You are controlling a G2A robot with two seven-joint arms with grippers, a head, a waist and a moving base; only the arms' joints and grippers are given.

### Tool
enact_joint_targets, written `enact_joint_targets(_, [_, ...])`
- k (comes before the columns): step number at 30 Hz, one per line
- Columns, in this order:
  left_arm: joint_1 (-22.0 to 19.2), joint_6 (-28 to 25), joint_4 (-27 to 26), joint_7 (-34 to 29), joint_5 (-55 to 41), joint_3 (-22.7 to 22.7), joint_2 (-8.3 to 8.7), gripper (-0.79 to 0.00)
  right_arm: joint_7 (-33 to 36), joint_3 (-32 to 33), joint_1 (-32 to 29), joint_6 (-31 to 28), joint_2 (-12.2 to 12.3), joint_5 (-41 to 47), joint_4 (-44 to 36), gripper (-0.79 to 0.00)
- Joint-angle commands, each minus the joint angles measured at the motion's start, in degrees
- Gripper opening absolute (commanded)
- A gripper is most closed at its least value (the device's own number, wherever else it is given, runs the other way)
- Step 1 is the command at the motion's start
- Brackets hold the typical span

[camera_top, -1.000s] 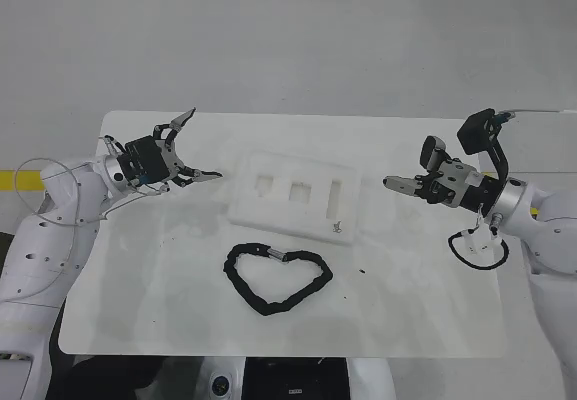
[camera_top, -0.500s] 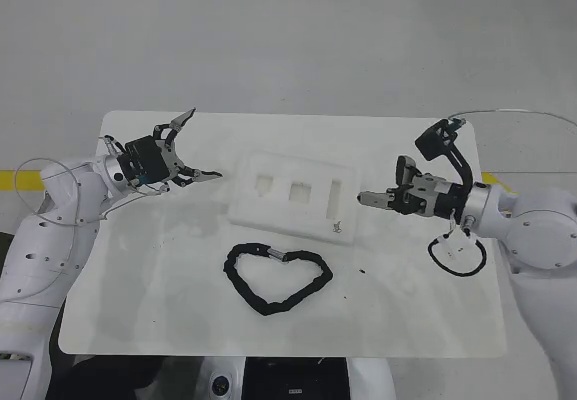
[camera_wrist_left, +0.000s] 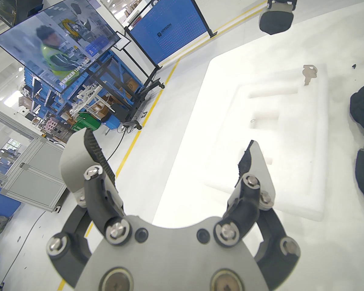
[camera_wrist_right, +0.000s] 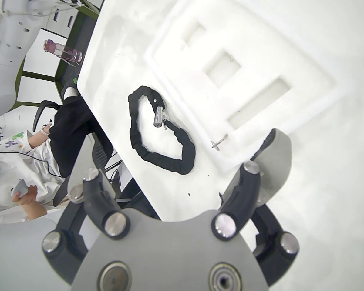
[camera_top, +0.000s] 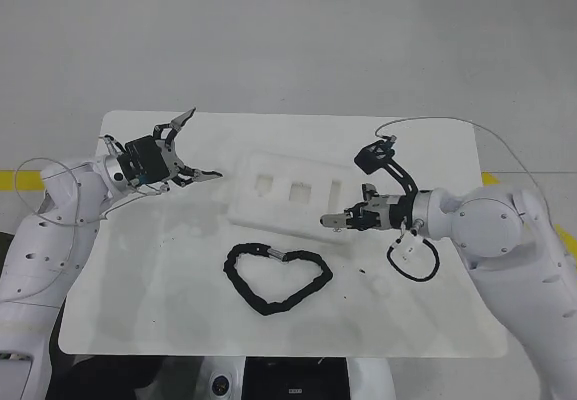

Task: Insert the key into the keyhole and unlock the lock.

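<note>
**Key pickup, right arm.** Right tool point(camera_top: 326, 220) point(camera_wrist_right: 182, 140), fingers spread and empty, still well above the key point(camera_top: 336, 227) point(camera_wrist_right: 219, 142) point(camera_wrist_left: 309, 74) and moving in toward it. Key planted blade-down in the rim of the foam tray point(camera_top: 243, 208) point(camera_wrist_right: 315, 71), next to the long slot, at the corner nearest the right arm.

Judged step: grasping the key, with insertion not yet begun.
- Close on the flat bow rather than the blade, pads square to its two faces.
- Draw out along the blade's own line to avoid binding in the foam or twisting in the grip.
- Leave the whole blade projecting for the keyhole.

Left tool point(camera_top: 204, 144) point(camera_wrist_left: 168, 140) likewise released and empty, raised near the tray's left end. Probably best used later to steady the lock.

**Containers.** Tray with three rectangular recesses, two squarish and one long. All apparently bare, apart from a tiny thin speck in the middle one, too small to identify.

Chain lock point(camera_top: 268, 290) point(camera_wrist_right: 136, 134) outside the tray, on the tabletop point(camera_top: 148, 300) just in front of it. Loop closed, metal cylinder point(camera_top: 275, 254) point(camera_wrist_right: 158, 116) on the side toward the tray.
</note>
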Motion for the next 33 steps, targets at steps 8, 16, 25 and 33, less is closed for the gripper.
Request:
enact_joint_targets(8, [0.0, 0.0, 0.0, 0.0, 0.0, 0.0, 0.0, 0.0, 2.8, -5.4, 3.1, 8.6, -0.8, -2.6, 2.9, 0.0])
enact_joint_targets(16, [0.0, 0.0, 0.0, 0.0, 0.0, 0.0, 0.0, 0.0, 2.2, -8.7, 5.1, 10.0, -1.7, -1.1, 6.2, 0.0])
enact_joint_targets(25, [0.0, 0.0, 0.0, 0.0, 0.0, 0.0, 0.0, 0.0, 2.2, -8.7, 5.1, 10.0, -1.7, -1.1, 6.2, 0.0])
enact_joint_targets(33, [0.0, 0.0, 0.0, 0.0, 0.0, 0.0, 0.0, 0.0, 0.3, -8.5, 3.9, 10.5, -1.7, -0.6, 5.8, 0.0])
